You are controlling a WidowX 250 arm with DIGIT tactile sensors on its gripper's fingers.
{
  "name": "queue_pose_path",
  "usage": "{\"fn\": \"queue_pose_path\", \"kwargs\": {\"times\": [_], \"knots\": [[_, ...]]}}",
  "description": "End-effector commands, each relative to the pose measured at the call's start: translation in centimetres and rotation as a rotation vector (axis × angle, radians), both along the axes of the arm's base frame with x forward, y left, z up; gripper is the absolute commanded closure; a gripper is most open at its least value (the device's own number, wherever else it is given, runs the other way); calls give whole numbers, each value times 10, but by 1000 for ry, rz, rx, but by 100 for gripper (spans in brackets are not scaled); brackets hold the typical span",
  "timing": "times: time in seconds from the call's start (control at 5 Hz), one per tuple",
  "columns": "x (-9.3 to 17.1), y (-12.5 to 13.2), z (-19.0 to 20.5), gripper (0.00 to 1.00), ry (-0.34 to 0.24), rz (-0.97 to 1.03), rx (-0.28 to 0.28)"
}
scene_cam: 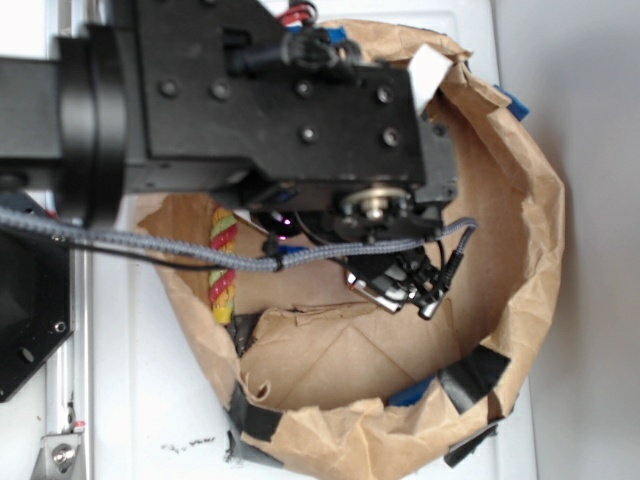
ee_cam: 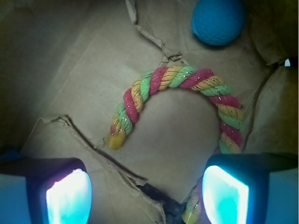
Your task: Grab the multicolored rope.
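**A:** Where is the multicolored rope (ee_cam: 180,93)?

**B:** In the wrist view it lies flat on the brown paper floor of the paper bag (scene_cam: 520,250), bent in an arch just ahead of the end effector (ee_cam: 147,191). One yellow end sits ahead of the left finger (ee_cam: 67,196); the other leg runs down along the inner side of the right finger (ee_cam: 224,196), its yellow tip low in the frame, right beside that finger. Red, green and orange-yellow strands, glossy.

**A:** Is the end effector holding it?

**B:** No — the fingers are spread wide apart with nothing between them except paper and one rope leg at the right edge of the gap. Whether that leg touches the finger I cannot tell.

**A:** What else is close?

**B:** A teal ball (ee_cam: 218,19) lies beyond the top of the arch, further ahead and to the right, apart from the rope. Torn paper edges cross the bag floor ahead of the left finger.

**A:** And from the exterior view?

**B:** The black arm (scene_cam: 270,100) reaches down into the bag, hiding most of the inside. A short stretch of the rope shows at the bag's left wall, crossed by a grey braided cable (scene_cam: 150,245). The bag, patched with black tape (scene_cam: 478,375), sits on a white worktop (scene_cam: 140,390).
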State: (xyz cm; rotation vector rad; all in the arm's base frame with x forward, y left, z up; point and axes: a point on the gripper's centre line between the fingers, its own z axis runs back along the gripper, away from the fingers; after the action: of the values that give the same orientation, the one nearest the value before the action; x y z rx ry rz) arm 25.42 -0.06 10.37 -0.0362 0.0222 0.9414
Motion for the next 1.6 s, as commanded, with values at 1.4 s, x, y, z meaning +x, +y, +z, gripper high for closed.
{"fn": "queue_pose_path", "kwargs": {"times": [1.4], "knots": [[38, 23, -65, 0, -42, 76, 113]]}}
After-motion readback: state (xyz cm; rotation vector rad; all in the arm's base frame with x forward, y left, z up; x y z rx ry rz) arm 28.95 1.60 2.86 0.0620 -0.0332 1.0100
